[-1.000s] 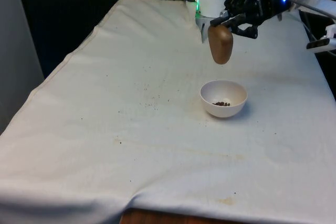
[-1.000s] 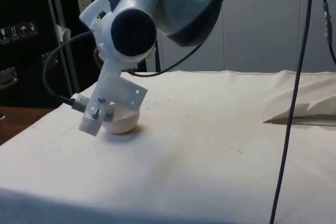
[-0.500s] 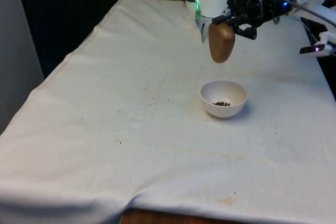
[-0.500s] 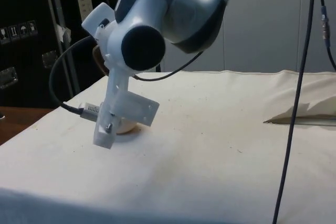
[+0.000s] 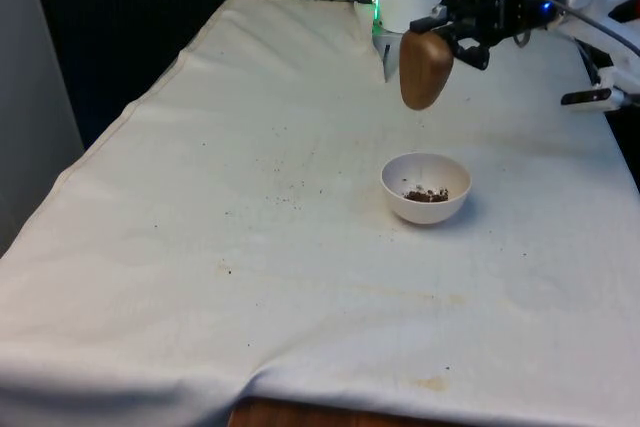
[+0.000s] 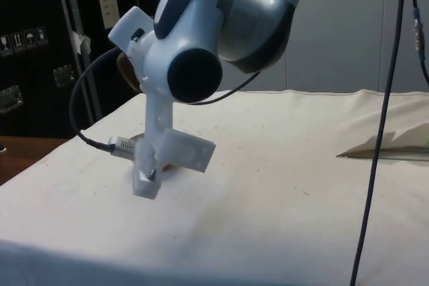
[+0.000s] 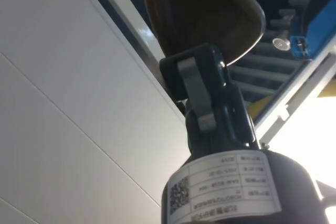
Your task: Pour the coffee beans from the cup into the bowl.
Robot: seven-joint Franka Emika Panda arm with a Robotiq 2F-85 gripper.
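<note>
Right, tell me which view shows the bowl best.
The front view: the white bowl sits whole on the cloth, its rim unblocked and dark coffee beans visible inside, with the brown cup held above it by the claw. In the side view the arm covers nearly all of it.

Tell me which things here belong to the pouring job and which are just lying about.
Belongs to the job:
brown cup, held upended by the end effector
white bowl
coffee beans in the bowl

Just lying about:
dark crumbs on the white cloth
</note>
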